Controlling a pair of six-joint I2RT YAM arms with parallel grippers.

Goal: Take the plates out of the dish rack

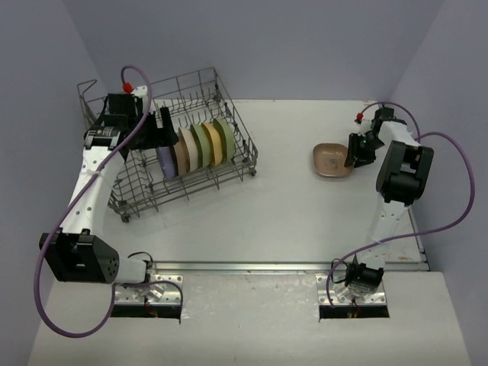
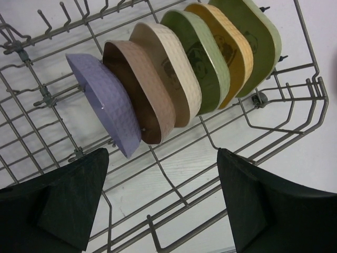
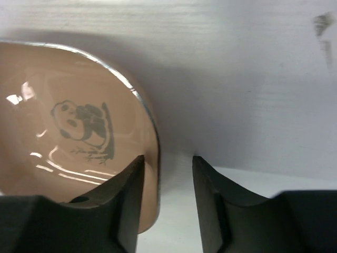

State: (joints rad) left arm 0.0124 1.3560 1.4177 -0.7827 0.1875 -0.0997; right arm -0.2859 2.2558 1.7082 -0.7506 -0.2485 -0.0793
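Observation:
The grey wire dish rack [image 1: 248,145] stands at the far left and holds several plates upright in a row: lavender [image 2: 105,100], brown [image 2: 139,89], cream [image 2: 171,68], green [image 2: 202,58], yellow [image 2: 226,47] and olive [image 2: 258,37]. My left gripper [image 1: 164,126] hovers open and empty over the rack, just short of the lavender plate [image 1: 166,162]; it also shows in the left wrist view [image 2: 163,200]. A tan plate [image 1: 330,160] with a panda print [image 3: 84,126] lies flat on the table at the right. My right gripper [image 3: 167,163] is open, its jaws straddling that plate's right rim with a gap.
The rack's raised side wires [image 2: 295,116] and upright tines surround the plates. Purple cables loop off both arms. The walls stand close behind the rack and to the right of the right arm [image 1: 400,171].

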